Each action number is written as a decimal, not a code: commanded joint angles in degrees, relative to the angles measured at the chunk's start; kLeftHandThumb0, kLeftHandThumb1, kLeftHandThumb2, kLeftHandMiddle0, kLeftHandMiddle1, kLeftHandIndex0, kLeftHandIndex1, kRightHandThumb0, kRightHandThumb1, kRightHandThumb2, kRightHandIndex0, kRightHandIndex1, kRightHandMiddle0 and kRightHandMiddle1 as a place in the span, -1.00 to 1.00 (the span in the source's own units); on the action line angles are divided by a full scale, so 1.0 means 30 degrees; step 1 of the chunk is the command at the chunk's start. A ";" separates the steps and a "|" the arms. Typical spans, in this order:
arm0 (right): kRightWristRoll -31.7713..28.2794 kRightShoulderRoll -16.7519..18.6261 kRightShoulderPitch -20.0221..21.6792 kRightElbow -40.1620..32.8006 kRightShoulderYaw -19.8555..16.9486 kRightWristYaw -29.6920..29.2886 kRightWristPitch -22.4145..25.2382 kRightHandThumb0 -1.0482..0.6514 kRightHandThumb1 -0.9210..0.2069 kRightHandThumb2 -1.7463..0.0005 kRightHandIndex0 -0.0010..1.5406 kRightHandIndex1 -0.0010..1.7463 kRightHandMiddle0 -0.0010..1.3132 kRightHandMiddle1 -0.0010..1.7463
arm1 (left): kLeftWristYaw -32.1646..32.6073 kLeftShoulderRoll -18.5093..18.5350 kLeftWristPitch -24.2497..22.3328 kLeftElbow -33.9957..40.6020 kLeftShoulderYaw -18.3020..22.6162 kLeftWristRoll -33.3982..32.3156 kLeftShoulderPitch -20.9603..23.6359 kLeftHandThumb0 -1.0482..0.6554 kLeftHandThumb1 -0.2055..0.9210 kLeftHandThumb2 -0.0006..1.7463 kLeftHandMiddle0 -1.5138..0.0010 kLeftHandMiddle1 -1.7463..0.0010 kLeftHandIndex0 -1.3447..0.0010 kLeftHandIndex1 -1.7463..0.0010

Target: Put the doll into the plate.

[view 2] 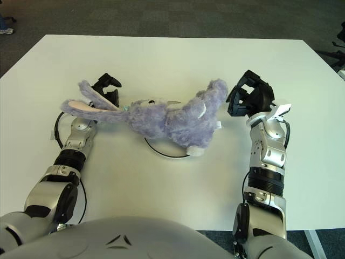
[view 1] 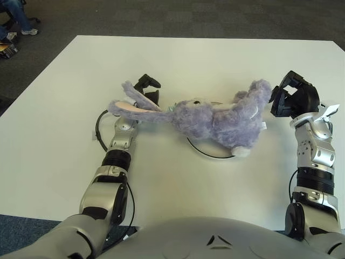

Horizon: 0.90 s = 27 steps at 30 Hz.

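Observation:
A purple plush rabbit doll (view 1: 215,121) lies on its side across a white plate; only the plate's dark rim (view 1: 205,153) shows below its body. Its long ears stretch left and drape over my left hand (view 1: 148,89), whose black fingers stick out open behind the ears, not closed on them. My right hand (view 1: 291,100) hovers just right of the doll's raised foot, fingers nearly closed and empty, a small gap away from the fur.
A black cable loop (view 1: 98,127) lies on the white table (view 1: 178,59) beside my left wrist. Dark carpet surrounds the table, and a seated person's legs (view 1: 16,16) show at the far top left.

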<state>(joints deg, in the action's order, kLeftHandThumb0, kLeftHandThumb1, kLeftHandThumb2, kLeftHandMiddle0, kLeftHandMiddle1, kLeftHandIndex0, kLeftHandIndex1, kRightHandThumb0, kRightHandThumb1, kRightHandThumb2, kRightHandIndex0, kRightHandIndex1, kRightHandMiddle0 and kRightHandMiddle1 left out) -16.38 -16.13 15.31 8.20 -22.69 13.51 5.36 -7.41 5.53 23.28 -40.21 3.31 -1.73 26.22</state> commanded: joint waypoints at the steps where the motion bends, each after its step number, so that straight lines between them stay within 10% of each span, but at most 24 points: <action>1: -0.0215 0.0046 0.0116 0.0204 -0.0117 -0.0284 -0.0376 0.22 0.78 -1.00 0.20 0.92 0.06 1.00 | 0.0046 -0.0097 -0.0124 -0.0687 -0.0065 0.0147 -0.0910 -0.26 0.26 0.23 -0.55 -1.00 0.31 -1.00; 27: -0.0673 0.0483 -0.0430 0.0071 0.0265 -0.0208 -0.0579 0.23 0.79 -1.00 0.21 0.91 0.05 1.00 | 0.0180 -0.0159 0.0135 -0.0851 -0.0017 0.0165 -0.0864 -0.26 0.28 0.22 -0.55 -1.00 0.32 -1.00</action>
<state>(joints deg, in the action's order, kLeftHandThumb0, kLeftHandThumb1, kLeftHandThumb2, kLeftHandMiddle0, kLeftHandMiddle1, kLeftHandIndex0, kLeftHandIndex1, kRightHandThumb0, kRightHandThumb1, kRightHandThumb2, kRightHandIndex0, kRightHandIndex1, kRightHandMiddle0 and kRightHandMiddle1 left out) -17.56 -15.10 14.79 8.81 -22.11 12.79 3.85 -7.40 5.49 23.57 -40.53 3.38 -1.74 26.37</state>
